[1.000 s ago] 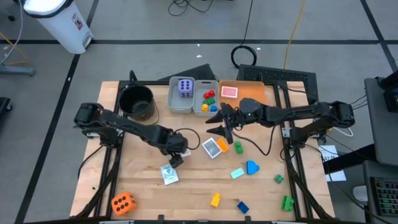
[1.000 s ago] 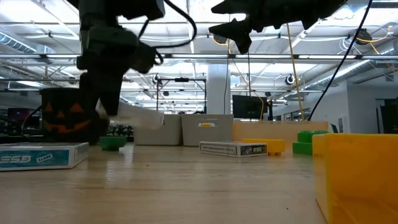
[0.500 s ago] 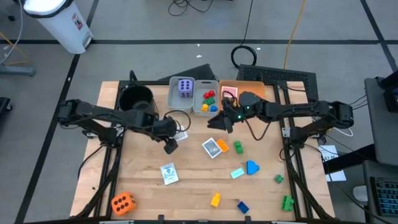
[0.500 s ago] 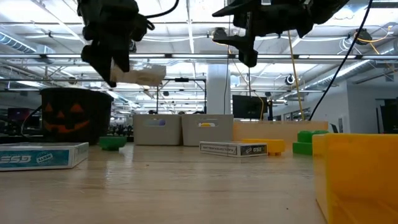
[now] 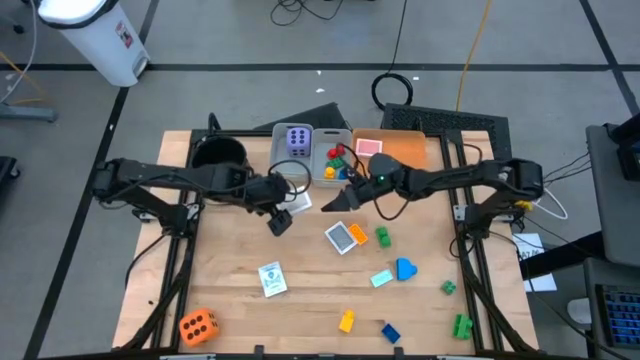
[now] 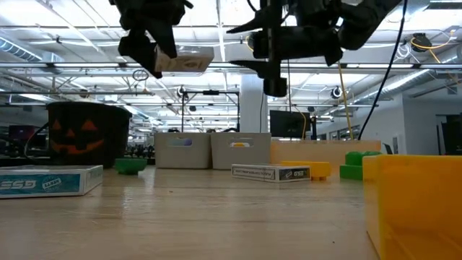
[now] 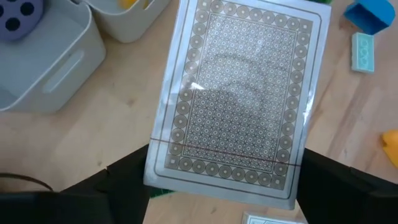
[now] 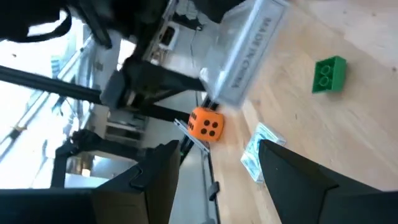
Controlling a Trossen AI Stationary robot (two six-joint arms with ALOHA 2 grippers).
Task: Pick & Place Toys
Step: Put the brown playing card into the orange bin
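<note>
- Your left gripper is high above the table, near the two grey bins. Its fingers are closed on the two sides of a card box in clear wrap, and they stand wide because the box is wide.
- In the left wrist view you see the patterned back of this box, and its lower edge sits between the two dark fingers.
- In the low view the same box hangs in the air, well above the wood.
- In the right wrist view the side of the box carries printed words. I think they begin with "MADE IN", but I cannot read the rest.
- Your right gripper is also in the air, just beside the left one and in front of the bins. Its fingers stand apart and nothing is between them.
- A purple die lies in the left bin, and small bricks lie in the right bin.
- A red card lies on the orange tray.
- More toys lie on the table: an orange die, a card box near the centre, another card box, a blue piece and a yellow brick.
- In the low view the near box shows letters like "ESB", and the far box shows small letters I cannot read.
</note>
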